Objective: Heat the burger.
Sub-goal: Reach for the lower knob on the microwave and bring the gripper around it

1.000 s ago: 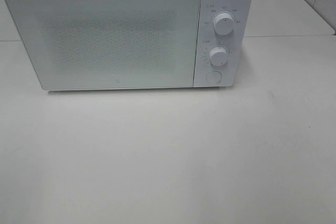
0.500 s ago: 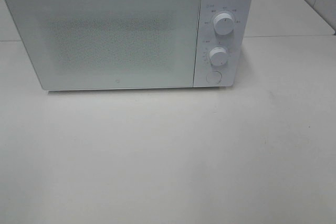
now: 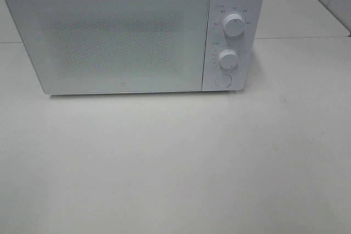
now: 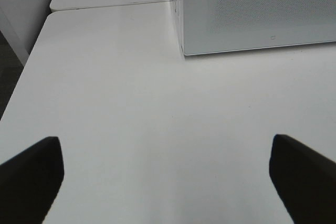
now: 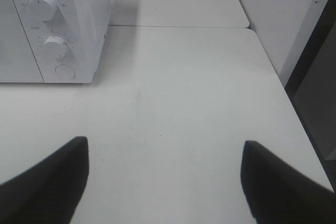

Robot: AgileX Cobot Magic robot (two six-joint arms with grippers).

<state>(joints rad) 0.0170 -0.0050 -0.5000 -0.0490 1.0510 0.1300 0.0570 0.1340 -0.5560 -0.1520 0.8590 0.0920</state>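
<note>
Okay, white table [image 3: 175, 163]: bare in front, no burger on it in any view. The white microwave [image 3: 123, 34] sits at the back and takes up most of the left and middle. Its frosted door [image 3: 109, 39] is shut flush and I can't see through it, so I can't tell if the burger is behind it.

The control strip runs down the microwave's right side: upper knob [image 3: 233, 26], lower knob [image 3: 228, 58], and a round button [image 3: 222, 80] at the bottom.

Left gripper [image 4: 164, 140]: fingers spread wide, nothing between them, hovering over bare table, well apart from the door's near corner. Right gripper [image 5: 164, 141]: also parted wide and empty, over bare table, well short of the knobs.

Step, as a guess: either the very start or the burger is already loaded. Nothing is being handled and no contact is made.
- If the burger is inside, the right arm needs to reach forward to the knobs and turn one.
- If not, the round button is likely the door release and gets pressed first.

Room: plenty of open surface ahead of both arms.

Edges:
- The table drops off to dark floor on the left arm's outer side.
- It ends at a dark gap on the right arm's outer side.
- A seam joins a second tabletop beside and behind the microwave.
</note>
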